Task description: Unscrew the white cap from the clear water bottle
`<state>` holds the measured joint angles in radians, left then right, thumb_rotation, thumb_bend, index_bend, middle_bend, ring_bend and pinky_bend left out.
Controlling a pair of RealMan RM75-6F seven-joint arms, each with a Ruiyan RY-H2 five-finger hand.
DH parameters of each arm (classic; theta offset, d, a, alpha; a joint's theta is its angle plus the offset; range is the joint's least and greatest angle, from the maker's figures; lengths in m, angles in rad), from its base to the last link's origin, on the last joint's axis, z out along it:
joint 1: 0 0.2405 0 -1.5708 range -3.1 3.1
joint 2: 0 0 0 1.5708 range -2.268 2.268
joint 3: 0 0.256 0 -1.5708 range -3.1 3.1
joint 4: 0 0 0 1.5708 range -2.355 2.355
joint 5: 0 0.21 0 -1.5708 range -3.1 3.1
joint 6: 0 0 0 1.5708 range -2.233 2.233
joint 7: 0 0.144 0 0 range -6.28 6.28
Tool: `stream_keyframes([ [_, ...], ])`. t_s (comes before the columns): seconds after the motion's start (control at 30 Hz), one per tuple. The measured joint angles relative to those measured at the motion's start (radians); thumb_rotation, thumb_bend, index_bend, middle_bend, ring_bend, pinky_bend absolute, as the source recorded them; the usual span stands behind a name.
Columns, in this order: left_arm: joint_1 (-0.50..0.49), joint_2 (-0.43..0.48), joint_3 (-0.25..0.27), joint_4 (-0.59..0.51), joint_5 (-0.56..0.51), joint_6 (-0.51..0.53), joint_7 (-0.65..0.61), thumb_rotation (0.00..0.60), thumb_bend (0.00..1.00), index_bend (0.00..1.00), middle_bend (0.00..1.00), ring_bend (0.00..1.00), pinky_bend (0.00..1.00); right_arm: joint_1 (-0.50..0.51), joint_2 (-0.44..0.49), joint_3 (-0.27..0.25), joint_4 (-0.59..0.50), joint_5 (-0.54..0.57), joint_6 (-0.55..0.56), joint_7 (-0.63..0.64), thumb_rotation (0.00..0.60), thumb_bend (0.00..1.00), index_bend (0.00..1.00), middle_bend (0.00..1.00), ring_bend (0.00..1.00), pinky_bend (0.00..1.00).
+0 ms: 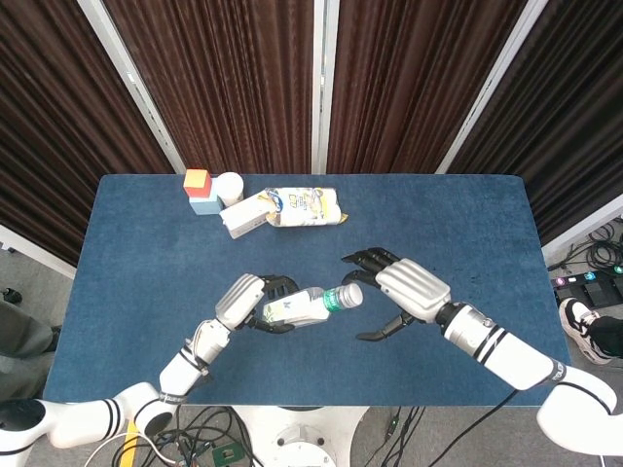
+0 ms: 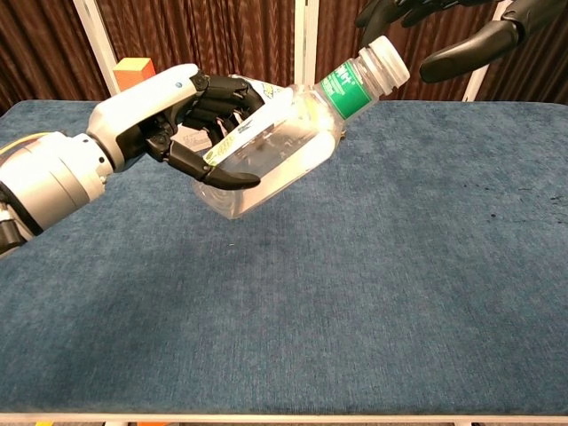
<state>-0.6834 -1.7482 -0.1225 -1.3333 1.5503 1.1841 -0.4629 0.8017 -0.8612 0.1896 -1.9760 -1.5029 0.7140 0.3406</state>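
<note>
My left hand (image 1: 251, 300) (image 2: 169, 115) grips the clear water bottle (image 1: 297, 306) (image 2: 275, 142) by its body and holds it tilted above the blue table, neck pointing right. The bottle has a green label band and a white cap (image 1: 351, 293) (image 2: 387, 62) that sits on the neck. My right hand (image 1: 401, 287) (image 2: 453, 31) hovers just right of the cap with fingers spread and thumb apart, holding nothing. Its fingers (image 1: 362, 263) reach over the cap without clearly touching it.
At the table's back left stand an orange-topped block (image 1: 198, 182), a white round container (image 1: 230, 185), a white box (image 1: 245, 214) and a yellow-white snack bag (image 1: 307, 206). The blue table (image 1: 458, 224) runs to its edges on all sides.
</note>
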Motion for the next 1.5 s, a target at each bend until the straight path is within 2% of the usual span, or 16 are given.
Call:
stream_keyframes([
  [0.27,-0.001,-0.002,0.003,0.004,0.001,0.001,-0.005,0.6,0.4,0.59,0.58,0.49,0.57,-0.002,-0.001,-0.005,-0.002,-0.017,0.026,0.006,0.326,0.0,0.26,0.06,0.0,0.0],
  [0.63,-0.002,0.007,-0.002,-0.003,0.0,0.01,-0.006,0.6,0.4,0.59,0.58,0.49,0.57,-0.013,-0.015,-0.016,0.032,0.022,0.039,-0.007,0.328,0.0,0.25,0.06,0.0,0.0],
  [1.5,-0.005,0.003,0.004,0.007,-0.007,0.0,-0.007,0.6,0.4,0.59,0.58,0.49,0.57,-0.009,-0.012,-0.019,0.016,-0.013,0.07,-0.003,0.329,0.0,0.25,0.06,0.0,0.0],
])
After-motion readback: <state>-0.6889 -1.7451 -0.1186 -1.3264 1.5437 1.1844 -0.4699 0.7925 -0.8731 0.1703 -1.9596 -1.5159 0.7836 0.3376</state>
